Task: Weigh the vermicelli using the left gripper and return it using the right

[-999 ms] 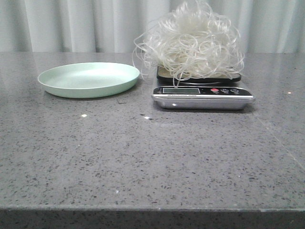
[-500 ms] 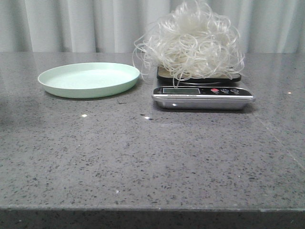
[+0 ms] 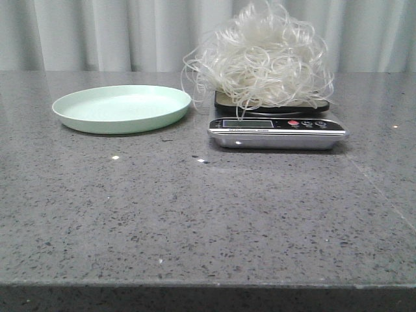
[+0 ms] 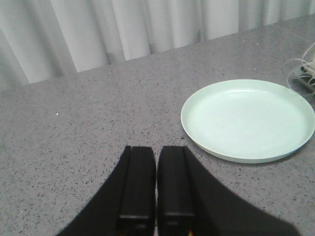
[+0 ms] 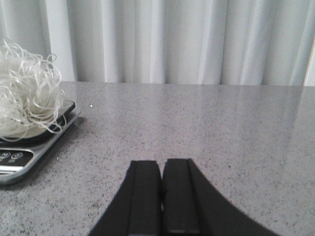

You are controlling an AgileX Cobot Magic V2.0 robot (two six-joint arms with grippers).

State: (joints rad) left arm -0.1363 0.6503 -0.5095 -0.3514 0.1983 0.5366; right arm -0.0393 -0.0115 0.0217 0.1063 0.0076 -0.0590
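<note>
The vermicelli (image 3: 260,58), a fluffy tangle of whitish glass noodles, sits piled on the black platform of a kitchen scale (image 3: 276,133) at the back centre; it also shows in the right wrist view as vermicelli (image 5: 27,96) on the scale (image 5: 22,157). The pale green plate (image 3: 121,107) lies empty to the scale's left, and the plate (image 4: 248,120) shows in the left wrist view. My left gripper (image 4: 156,150) is shut with nothing in it, off to the plate's side. My right gripper (image 5: 161,163) is shut and empty, to the right of the scale. Neither gripper appears in the front view.
The grey speckled table (image 3: 208,214) runs to a front edge near the bottom of the front view. White curtains (image 3: 97,32) hang behind the table. A few noodle strands (image 4: 305,69) show at the left wrist view's edge.
A faint shadow at the table's left side 0.5 s ago is gone now. The vermicelli, scale and plate have not moved.
</note>
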